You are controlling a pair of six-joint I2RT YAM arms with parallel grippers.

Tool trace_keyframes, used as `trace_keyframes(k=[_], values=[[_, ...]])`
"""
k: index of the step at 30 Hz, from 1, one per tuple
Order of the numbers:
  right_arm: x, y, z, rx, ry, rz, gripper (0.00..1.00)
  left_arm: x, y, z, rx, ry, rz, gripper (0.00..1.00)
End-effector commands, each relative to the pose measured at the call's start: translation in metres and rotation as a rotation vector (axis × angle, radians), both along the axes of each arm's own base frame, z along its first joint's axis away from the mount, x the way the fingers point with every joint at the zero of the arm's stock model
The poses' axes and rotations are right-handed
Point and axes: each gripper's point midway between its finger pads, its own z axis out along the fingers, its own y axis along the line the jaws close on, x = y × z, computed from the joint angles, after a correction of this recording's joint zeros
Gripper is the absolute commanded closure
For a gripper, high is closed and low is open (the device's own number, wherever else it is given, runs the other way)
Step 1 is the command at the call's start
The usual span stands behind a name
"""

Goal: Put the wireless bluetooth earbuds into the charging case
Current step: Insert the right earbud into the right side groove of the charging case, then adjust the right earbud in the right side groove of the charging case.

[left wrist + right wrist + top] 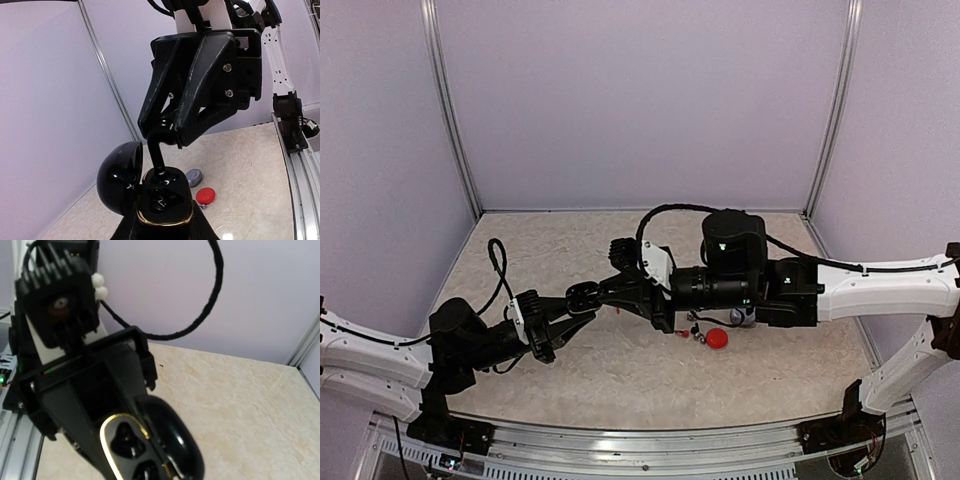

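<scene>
The black earbud [156, 150] blends into the black case [165, 210].

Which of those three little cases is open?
The black case, held aloft with its lid swung back; the red case and the grey case lie on the table, seemingly shut.

The left arm [380, 350] reaches in from the near left, and the right arm [880, 285] comes in from the right. The left gripper [575, 305] and the right gripper [618, 290] meet over the middle of the beige table [570, 370]. A rounded black case [584, 294] sits between them, hard to tell from the dark fingers. Just near of the right arm's wrist lie a red earbud [682, 333], a silver-grey earbud [700, 337] and a round red case [718, 338]. A grey case [740, 316] shows partly under the arm.
</scene>
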Motion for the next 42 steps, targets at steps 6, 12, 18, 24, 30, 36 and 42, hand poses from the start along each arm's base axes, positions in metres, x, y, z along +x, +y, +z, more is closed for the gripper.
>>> trace_keyframes(k=[6, 12, 18, 24, 30, 36, 42], values=[[0.003, -0.008, 0.010, 0.028, 0.019, -0.011, 1.00, -0.003, 0.000, 0.029, -0.069, -0.080, 0.002, 0.97], [0.002, -0.010, 0.014, 0.037, 0.019, -0.006, 1.00, -0.002, 0.000, 0.027, -0.063, -0.084, 0.004, 0.97], [0.006, -0.008, 0.007, 0.026, 0.035, -0.026, 1.00, -0.002, -0.001, 0.027, -0.061, -0.086, 0.004, 0.98], [0.009, -0.004, 0.002, 0.032, 0.059, -0.032, 1.00, -0.001, -0.002, 0.027, -0.059, -0.085, 0.015, 0.98], [0.005, 0.000, 0.001, 0.036, 0.062, -0.007, 1.00, 0.000, -0.003, 0.026, -0.061, -0.073, 0.016, 0.98], [0.008, 0.003, -0.008, 0.009, 0.057, -0.013, 1.00, 0.000, -0.003, 0.026, -0.068, -0.064, 0.015, 0.98], [0.018, 0.000, -0.016, -0.026, 0.026, -0.068, 1.00, 0.000, 0.000, 0.028, -0.082, -0.062, 0.021, 0.98]])
